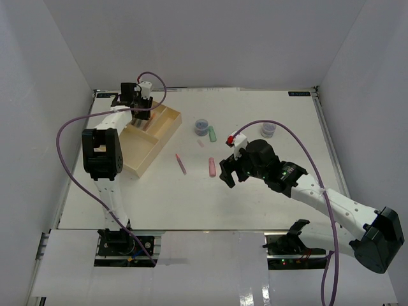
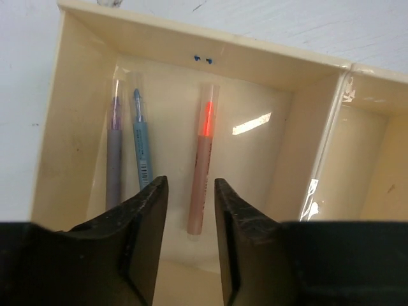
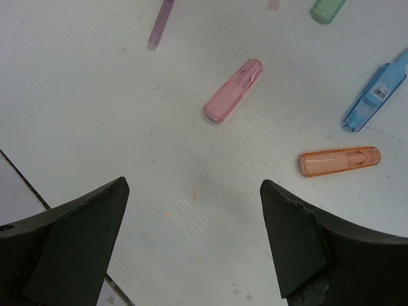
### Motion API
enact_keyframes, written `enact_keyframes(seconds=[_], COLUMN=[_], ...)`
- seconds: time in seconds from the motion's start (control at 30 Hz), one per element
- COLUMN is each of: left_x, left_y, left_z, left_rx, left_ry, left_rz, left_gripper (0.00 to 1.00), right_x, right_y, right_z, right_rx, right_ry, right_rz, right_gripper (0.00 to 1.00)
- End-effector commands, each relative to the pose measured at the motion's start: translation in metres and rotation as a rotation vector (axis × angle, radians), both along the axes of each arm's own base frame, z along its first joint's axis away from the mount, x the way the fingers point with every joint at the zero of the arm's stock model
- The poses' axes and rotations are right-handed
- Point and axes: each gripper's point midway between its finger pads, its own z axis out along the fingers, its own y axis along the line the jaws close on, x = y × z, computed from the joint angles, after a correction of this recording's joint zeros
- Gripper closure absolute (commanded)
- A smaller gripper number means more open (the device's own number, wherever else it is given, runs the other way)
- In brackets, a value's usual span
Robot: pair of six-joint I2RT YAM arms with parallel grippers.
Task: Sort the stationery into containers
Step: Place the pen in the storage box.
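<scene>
The cream tray point(image 1: 167, 131) sits at the far left. My left gripper point(image 1: 141, 109) hovers over its far compartment point(image 2: 268, 146), open and empty. A grey pen point(image 2: 113, 159), a blue pen point(image 2: 141, 146) and an orange pen point(image 2: 202, 172) lie on that compartment's floor. The orange pen's end shows below the gap between my left fingers point(image 2: 150, 210). My right gripper point(image 1: 227, 174) is open wide over bare table. Ahead of it lie a pink marker point(image 3: 233, 99), an orange marker point(image 3: 340, 160), a blue marker point(image 3: 374, 95), a green marker point(image 3: 327, 9) and a pink pen point(image 3: 160, 24).
Two round greyish jars stand on the table, one point(image 1: 202, 126) beside the green marker point(image 1: 213, 134) and one point(image 1: 268, 130) at the far right. The pink pen point(image 1: 181, 164) and pink marker point(image 1: 212, 167) lie mid-table. White walls close in three sides.
</scene>
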Motion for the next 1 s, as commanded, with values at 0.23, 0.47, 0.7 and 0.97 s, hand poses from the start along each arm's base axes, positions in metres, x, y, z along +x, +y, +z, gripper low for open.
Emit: enact_keyframes(seconds=[0.23, 0.47, 0.7, 0.97], left_x=[0.016, -0.015, -0.077, -0.156], left_y=[-0.005, -0.024, -0.023, -0.019], left_z=[0.063, 0.176, 0.203, 0.171], left_rx=[-0.059, -0.248, -0.405, -0.491], left_ry=[-0.125, -0.282, -0.274, -0.203], left_rz=[0.009, 0.046, 0.204, 0.335], left_gripper=[0.49, 0.31, 0.12, 0.02], right_x=[0.004, 0.01, 0.022, 0.044], right_y=[0.01, 0.019, 0.045, 0.091], right_z=[0.021, 0.019, 0.012, -0.023], right_rx=[0.057, 0.051, 0.069, -0.023], right_ry=[-0.036, -0.016, -0.003, 0.017], right_rz=[0.02, 0.033, 0.072, 0.098], right_gripper=[0.1, 0.09, 0.07, 0.05])
